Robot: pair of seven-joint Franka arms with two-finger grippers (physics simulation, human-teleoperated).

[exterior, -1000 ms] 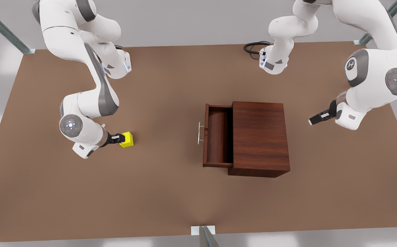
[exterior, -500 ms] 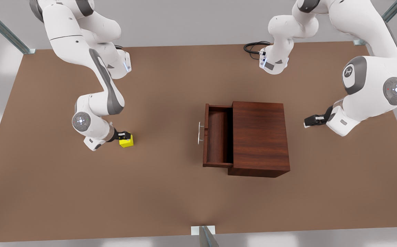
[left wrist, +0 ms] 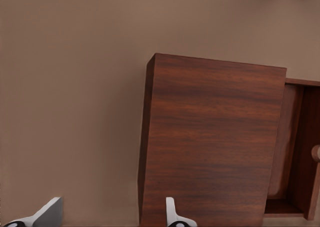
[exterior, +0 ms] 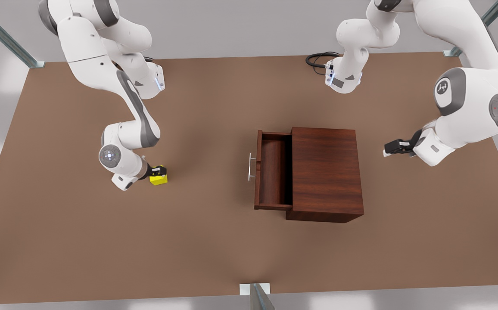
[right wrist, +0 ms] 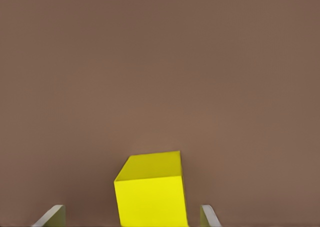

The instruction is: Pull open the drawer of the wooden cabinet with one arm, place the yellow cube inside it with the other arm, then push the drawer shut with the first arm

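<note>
The tabletop [exterior: 214, 249] lay bare around the wooden cabinet [exterior: 325, 172], which stood near its middle. The drawer [exterior: 272, 170] was pulled out toward the front view's left, nothing visible inside it. The left gripper [exterior: 387, 149] hung just off the cabinet's back, fingers spread and holding nothing. The right gripper [exterior: 159, 172] sat over the yellow cube [exterior: 159, 178], well apart from the drawer; its fingers [right wrist: 50, 217] straddled the cube, gaps either side.

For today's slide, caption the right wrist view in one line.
Right gripper, open, straddles the yellow cube on the tabletop.
</note>
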